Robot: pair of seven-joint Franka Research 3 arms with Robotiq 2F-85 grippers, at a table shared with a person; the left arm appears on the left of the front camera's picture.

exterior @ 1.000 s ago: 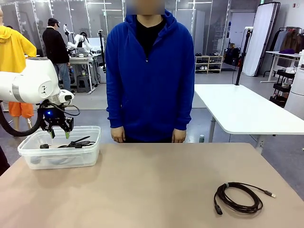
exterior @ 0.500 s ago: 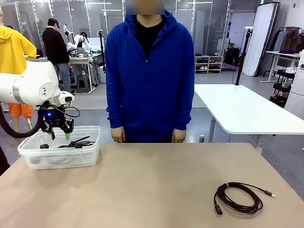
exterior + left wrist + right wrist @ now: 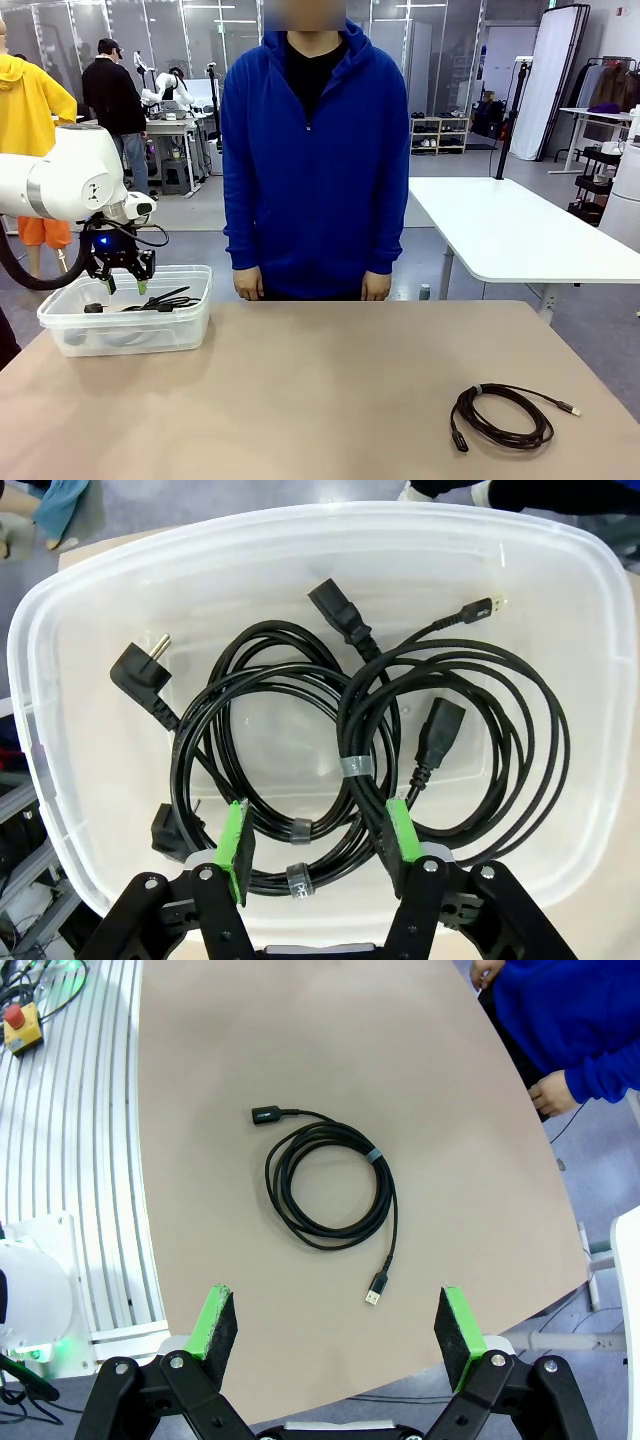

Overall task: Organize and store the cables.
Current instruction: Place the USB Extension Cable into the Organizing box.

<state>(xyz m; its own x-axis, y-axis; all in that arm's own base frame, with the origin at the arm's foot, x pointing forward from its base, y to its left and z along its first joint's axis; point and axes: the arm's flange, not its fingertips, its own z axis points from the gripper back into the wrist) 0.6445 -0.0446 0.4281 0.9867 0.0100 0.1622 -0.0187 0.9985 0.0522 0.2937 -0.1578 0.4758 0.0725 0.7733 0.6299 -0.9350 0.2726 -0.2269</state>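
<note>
Most of the black cables (image 3: 347,730) lie in a clear plastic tub (image 3: 300,520). They are rolled in round loops that lie over each other on the bottom of the tub. Little grey bands hold the loops together. One thin end with a silver tip (image 3: 490,605) points to the upper right of the left wrist view. A fat round plug (image 3: 135,665) lies at the left.

In the front view the tub (image 3: 60,305) sits at the left side of the brown worktop (image 3: 320,380), with the cables (image 3: 160,300) dark inside it. The left pincer (image 3: 126,285) hangs over the tub, pointing down. Its green fingers (image 3: 237,830) stand partly apart and pinch nothing.

One more cable (image 3: 505,440) lies alone at the lower right of the worktop, well apart from the tub. It is a round loop too. In the right wrist view this cable (image 3: 375,1154) lies flat in the middle of the frame, with a silver plug (image 3: 376,1295) at its lower end. The right pincer (image 3: 336,1310) is high above it, spread wide and holding nothing.

A person in a blue hoodie (image 3: 315,150) stands at the far side of the worktop with arms down.
</note>
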